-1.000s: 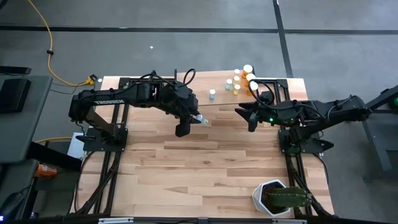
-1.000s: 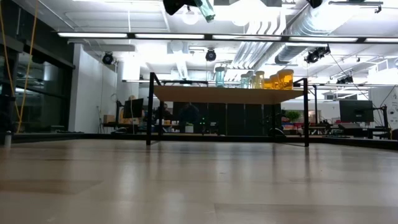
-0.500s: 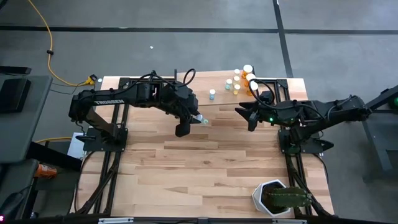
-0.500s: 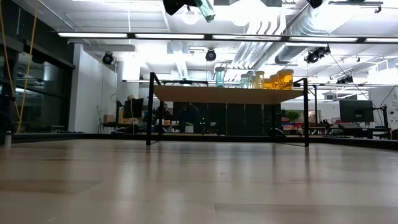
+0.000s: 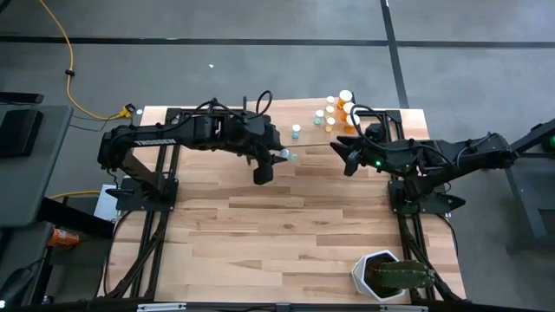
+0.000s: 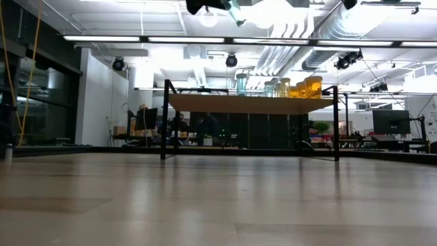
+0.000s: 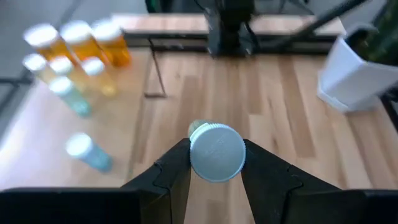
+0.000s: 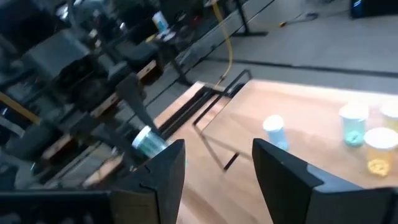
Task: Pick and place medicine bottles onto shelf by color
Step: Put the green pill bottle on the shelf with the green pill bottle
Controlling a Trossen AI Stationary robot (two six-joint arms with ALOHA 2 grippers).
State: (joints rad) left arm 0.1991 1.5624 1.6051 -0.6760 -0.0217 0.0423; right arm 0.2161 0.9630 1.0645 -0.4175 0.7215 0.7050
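Nearest the front edge of the desk (image 5: pixel 286 234), a white pot (image 5: pixel 375 270) with a green plant, set well apart from the work, likely to stay out of the way. Mid-desk, left claw (image 5: pixel 276 159) clenched on a pale green-blue bottle (image 7: pixel 216 151), gripped by the white cap, carried high and tilted, probably to clear the edge of the shelf (image 5: pixel 303 126) before setting down. Opposite, right claw (image 5: pixel 340 153) spread and empty, hanging just in front of the shelf, apparently waiting. Farther back, on the shelf, a lone blue bottle (image 5: pixel 297 131) apart from the green bottles (image 5: pixel 325 120) and the orange bottles (image 5: pixel 348 106) bunched at the right end, so sorted by colour; carried bottle probably bound for the blue-green side. On the left arm, white lettering, reading TROSSEN; no readable labels on any bottle.
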